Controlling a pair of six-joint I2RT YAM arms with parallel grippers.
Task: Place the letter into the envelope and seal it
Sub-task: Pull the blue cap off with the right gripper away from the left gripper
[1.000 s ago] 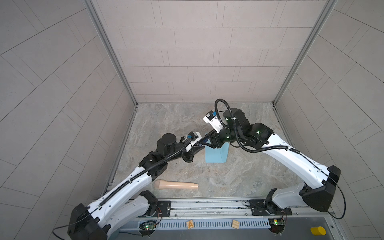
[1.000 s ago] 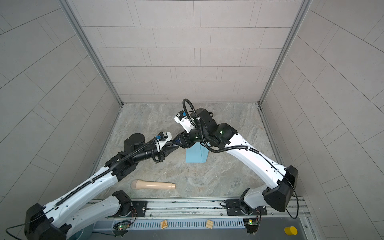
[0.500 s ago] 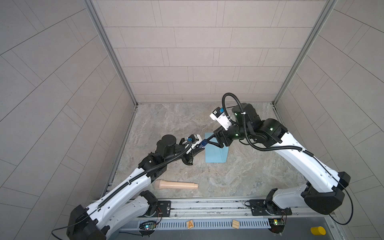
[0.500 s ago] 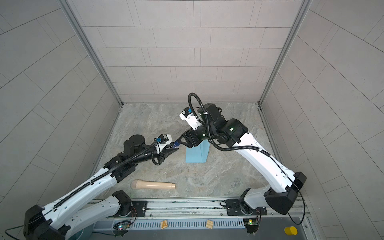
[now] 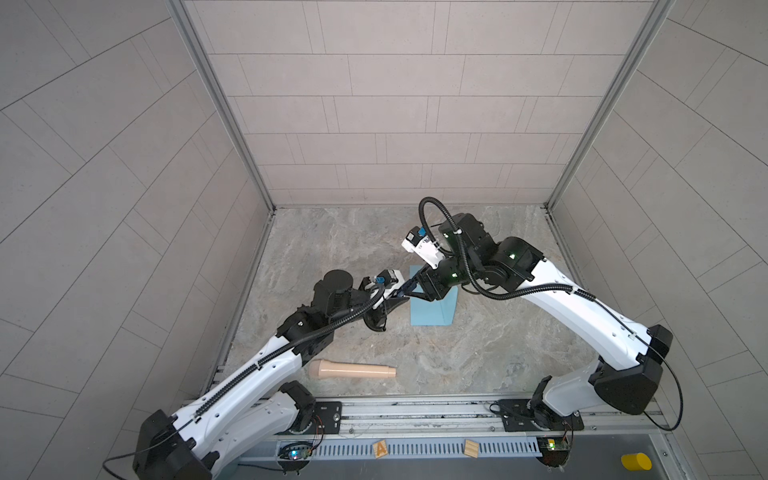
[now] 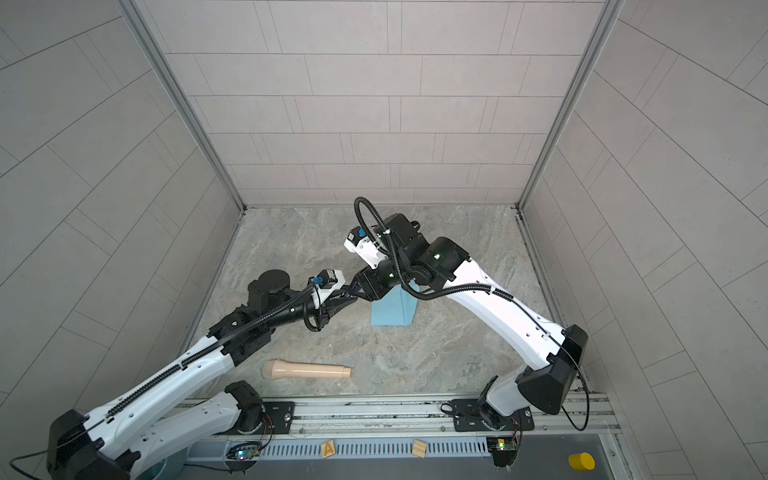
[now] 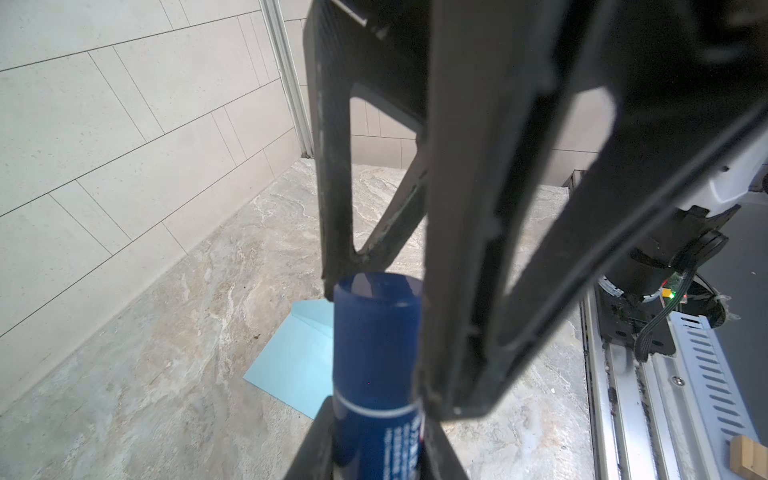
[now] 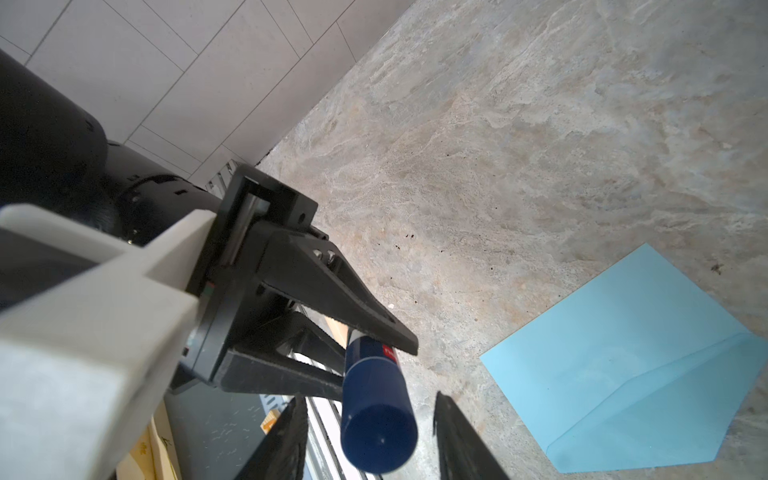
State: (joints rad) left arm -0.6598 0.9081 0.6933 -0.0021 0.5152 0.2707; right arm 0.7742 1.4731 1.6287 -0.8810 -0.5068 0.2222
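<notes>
A booth of pale tiled walls (image 5: 395, 124) encloses a grey marbled table (image 5: 498, 353), seen from above in both top views. Two white and black arms rise from a metal rail at the near edge: the left arm (image 5: 257, 374) and the right arm (image 5: 582, 316) both reach toward the middle, where their tips meet above the table. The envelope (image 5: 432, 311), light blue, lies flat on the table near the centre, just beside and partly under the right arm's wrist. The right wrist view shows it (image 8: 623, 365) with a fold line crossing one end; whether the flap is stuck down cannot be told. A beige cylinder (image 5: 353, 369) with one rounded end lies on its side nearer the rail, well apart from the envelope. The left gripper (image 8: 376, 357) is clamped on a dark blue tube (image 8: 376, 415) with a white band, holding it by the body so the capped end sticks out. The right gripper (image 8: 370, 405) faces it with its fingers (image 8: 457, 440) spread on either side of the cap, a gap showing on each side in the right wrist view, so it holds nothing. On the rail sit two small wooden blocks (image 5: 380, 449), one marked A, and a small yellow cylinder (image 5: 636, 461) stands off to the right.
</notes>
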